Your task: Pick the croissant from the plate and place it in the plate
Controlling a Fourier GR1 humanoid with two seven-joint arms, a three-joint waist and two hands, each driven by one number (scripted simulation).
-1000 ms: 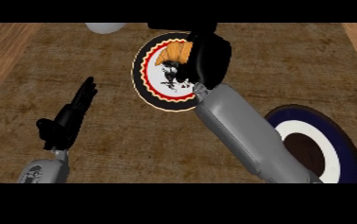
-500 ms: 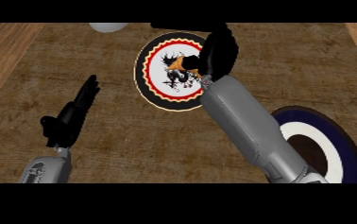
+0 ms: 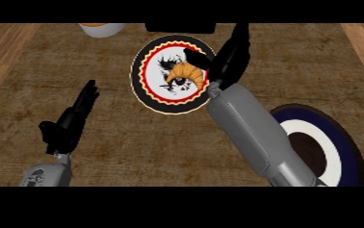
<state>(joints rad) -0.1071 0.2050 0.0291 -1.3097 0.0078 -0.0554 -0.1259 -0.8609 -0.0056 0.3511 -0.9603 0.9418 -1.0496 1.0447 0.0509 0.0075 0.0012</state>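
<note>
Nearest, at lower right on the brown desk (image 3: 107, 164): navy-rimmed plate (image 3: 340, 140) with white ring and dark centre, partly under the right forearm. At left, left hand (image 3: 71, 121) resting, fingers straight, holding nothing. Farther back, on the black-rimmed plate (image 3: 153, 95) with red ring and white middle: golden-brown croissant (image 3: 186, 71), curved, long axis running roughly left to right. Right hand (image 3: 229, 61) just beside its right end, fingers extended, thumb over the croissant's upper edge; contact not discernible. Beyond, white bowl (image 3: 103, 29) and dark block (image 3: 181, 28).

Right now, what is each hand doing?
Left hand: open, holding nothing.
Right hand: open beside the croissant, not holding it.
</note>
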